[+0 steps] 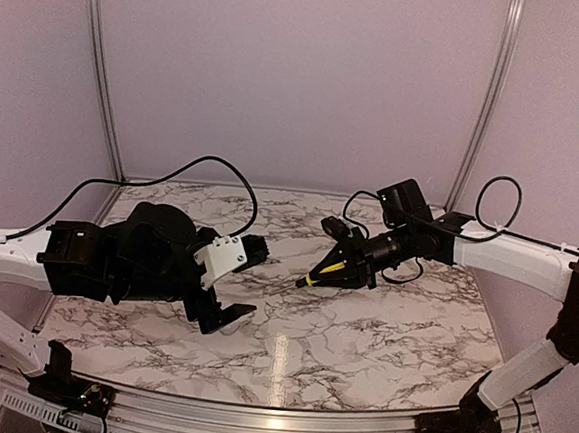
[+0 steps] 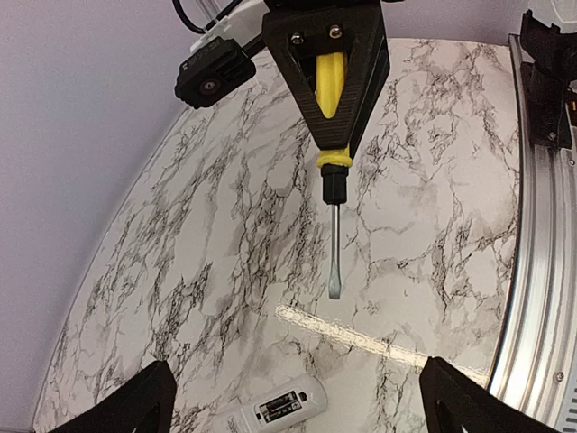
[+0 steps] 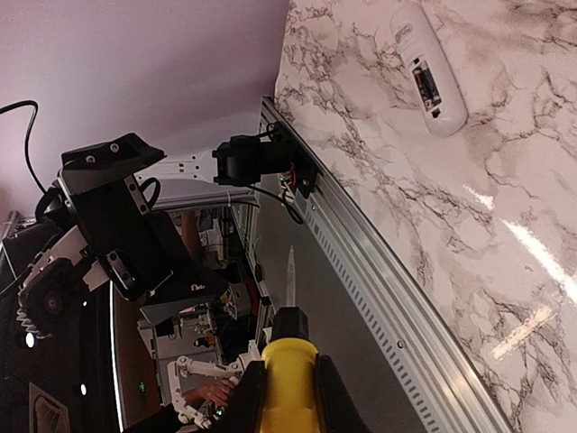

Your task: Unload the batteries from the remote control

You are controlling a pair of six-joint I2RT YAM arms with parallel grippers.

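Observation:
The white remote control lies on the marble table well below my left gripper's fingers, compartment face up. Dark batteries show in the open compartment. My left gripper is open and empty, with the fingers wide apart high above the table. My right gripper is shut on the yellow-handled screwdriver, whose blade tip hovers above the table, well short of the remote. The right wrist view shows the remote far off, with its compartment open. The remote is hidden in the top view.
The marble table has a metal rail along its near edge. Black cables trail over the back of the table. Purple walls close in the back and sides. No cover piece is in view.

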